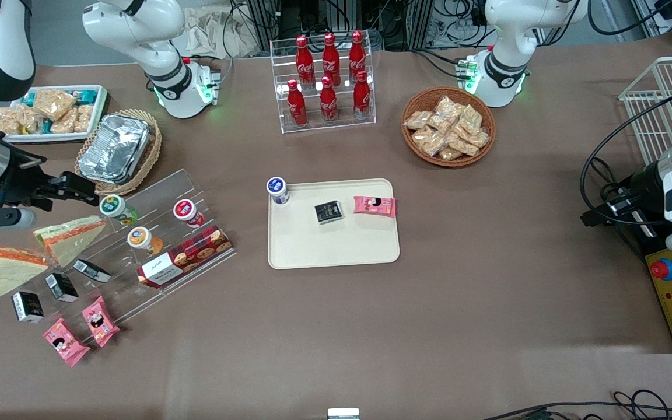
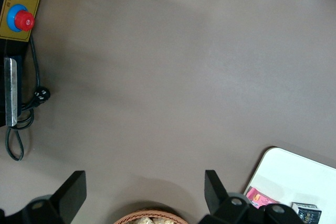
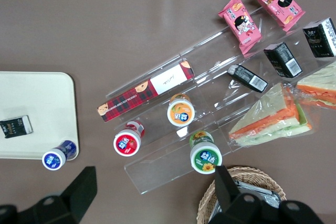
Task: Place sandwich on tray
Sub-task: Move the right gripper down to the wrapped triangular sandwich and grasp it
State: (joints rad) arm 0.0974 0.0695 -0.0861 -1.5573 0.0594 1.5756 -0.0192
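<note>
Franka right arm poised over a snack display: the gripper point(image 1: 92, 195), jaws spread wide and holding nothing, hovers in the upper-middle band of the front frame at the working arm's end of the table, between the foil container point(image 1: 114, 149) in its wicker basket and the clear acrylic stepped rack point(image 1: 155, 186).

The sandwich point(image 1: 70, 236), taken here to be the wedge closest to the gripper, is seen lying flat on the end of the rack, just below the gripper in the front frame. Its long axis runs roughly across the frame, the orange-red filling edge turned up-frame toward the gripper and the point aimed toward the tray point(image 1: 336, 245). In the right wrist view the sandwich point(image 3: 270, 116) is shown off to one side of the gripper point(image 3: 153, 169), not between its fingers. A short shift to the left in the front frame and a descent are judged to be needed.

A green-lidded cup point(image 1: 115, 207) is standing just beside the wedge's point and may be brushed. The second sandwich point(image 1: 12, 274) lies lower in the frame, close by.

The tray sits mid-frame, well apart, already carrying a blue-lidded cup point(image 1: 276, 189), a black pack point(image 1: 329, 212) and a pink snack pack point(image 1: 374, 205); its lower half is bare.
</note>
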